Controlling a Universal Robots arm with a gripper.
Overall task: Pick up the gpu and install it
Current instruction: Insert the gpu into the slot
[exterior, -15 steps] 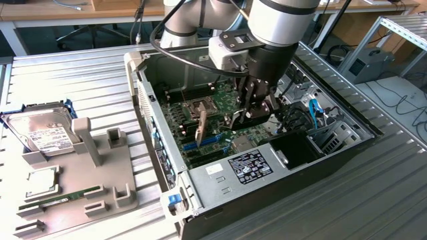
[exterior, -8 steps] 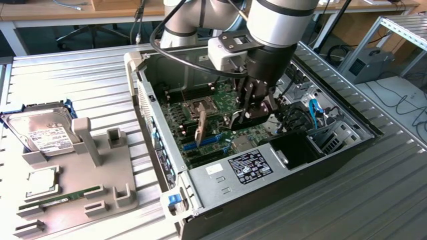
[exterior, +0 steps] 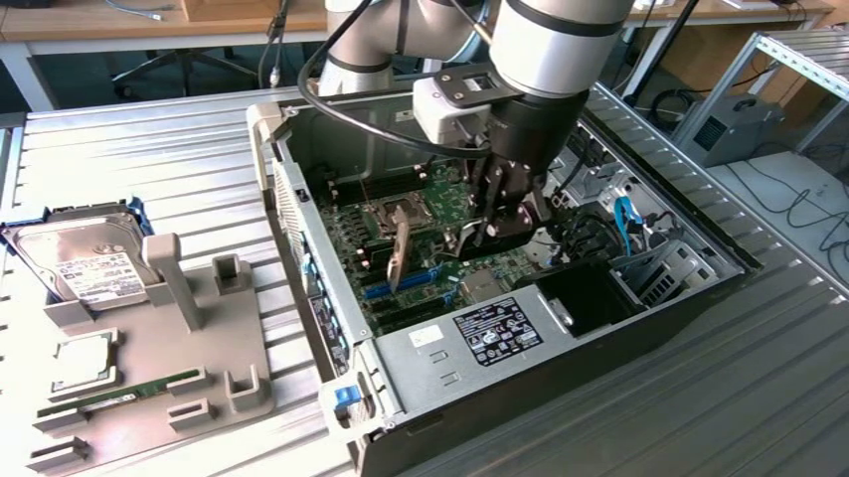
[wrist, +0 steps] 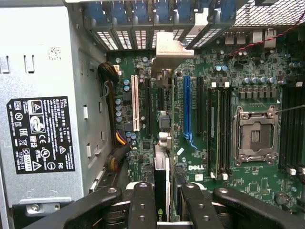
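Observation:
My gripper [exterior: 502, 225] reaches down into the open computer case [exterior: 284, 189] and is shut on the gpu [exterior: 451, 241], a thin black card held on edge above the motherboard [exterior: 438, 263]. Its metal bracket [exterior: 400, 254] points toward the case's rear wall. In the wrist view the gpu [wrist: 161, 183] runs edge-on between my two fingers [wrist: 143, 205], and its bracket [wrist: 171, 50] sits by the rear slot openings. The card hangs over the slots between the white slot [wrist: 135, 102] and the blue slot [wrist: 187, 105]; I cannot tell if it touches one.
A power supply [exterior: 494, 333] fills the case's near end. The CPU socket [wrist: 257, 136] and memory slots lie beside the blue slot. On the exterior view's left, a grey fixture [exterior: 199, 368] holds a hard drive in a blue frame [exterior: 83, 263] and a green RAM stick [exterior: 122, 395].

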